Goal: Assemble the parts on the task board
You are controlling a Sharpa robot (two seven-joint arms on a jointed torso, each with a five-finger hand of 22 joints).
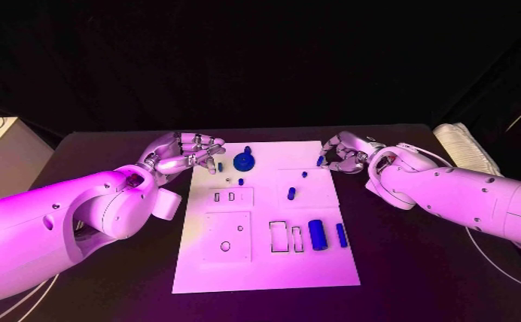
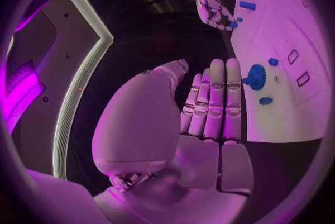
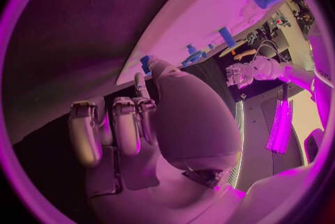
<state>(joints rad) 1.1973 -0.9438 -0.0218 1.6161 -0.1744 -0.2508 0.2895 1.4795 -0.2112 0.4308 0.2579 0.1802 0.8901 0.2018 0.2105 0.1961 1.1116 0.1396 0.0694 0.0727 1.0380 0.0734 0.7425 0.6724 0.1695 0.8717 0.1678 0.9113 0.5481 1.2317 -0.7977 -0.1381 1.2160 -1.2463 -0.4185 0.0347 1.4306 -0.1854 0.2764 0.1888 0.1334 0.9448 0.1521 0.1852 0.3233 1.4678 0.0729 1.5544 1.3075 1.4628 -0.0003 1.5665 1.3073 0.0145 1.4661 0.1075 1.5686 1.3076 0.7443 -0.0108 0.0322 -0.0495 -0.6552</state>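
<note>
Hands (image 1: 187, 151) (image 1: 345, 152) flanking task board (image 1: 266, 262)

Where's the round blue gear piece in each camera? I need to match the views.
Head view: blue gear on the task board, far end, by the left hand.
Left wrist view: gear just beyond the fingertips.
Right wrist view: cannot tell.
Shared landmark: the board.

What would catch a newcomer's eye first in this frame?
The white task board lies mid-table, dotted with small blue parts, among them a blue gear near its far edge. The left hand and the right hand flank that far end, the right one pinching a small blue part.
</note>
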